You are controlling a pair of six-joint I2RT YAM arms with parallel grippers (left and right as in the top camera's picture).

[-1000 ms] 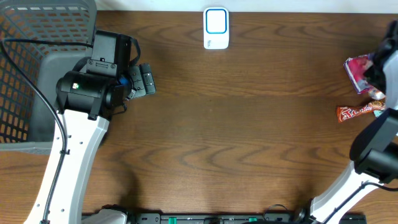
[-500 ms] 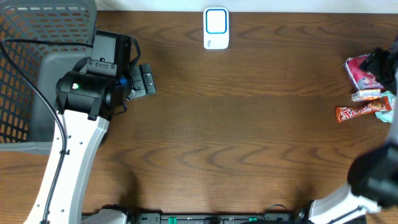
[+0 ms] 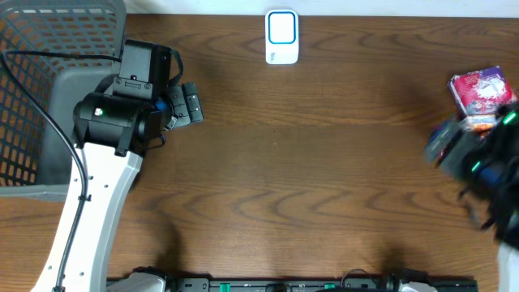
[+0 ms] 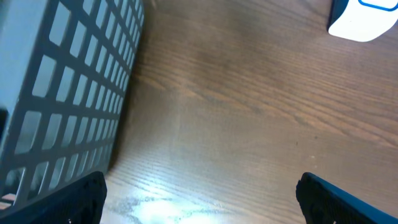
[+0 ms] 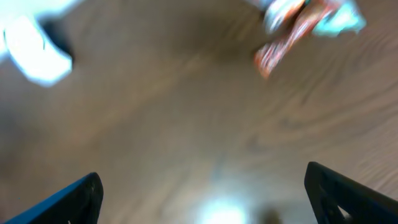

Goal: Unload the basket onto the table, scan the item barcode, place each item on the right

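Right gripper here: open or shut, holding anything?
Open and empty: the right gripper shows its fingers at the two lower corners, only bare table between.

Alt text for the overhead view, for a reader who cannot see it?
A white-and-blue scanner sits at the far edge of a brown wooden table. The left gripper, open, is near a grey mesh basket; the motion-blurred right arm is beside a pink snack packet.

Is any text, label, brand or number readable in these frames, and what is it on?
No text is readable.
Pink packet: the print is too small and blurred.
Red wrapper: motion-blurred, so the lettering is unreadable.
White scanner: only a blue outline, no words visible.
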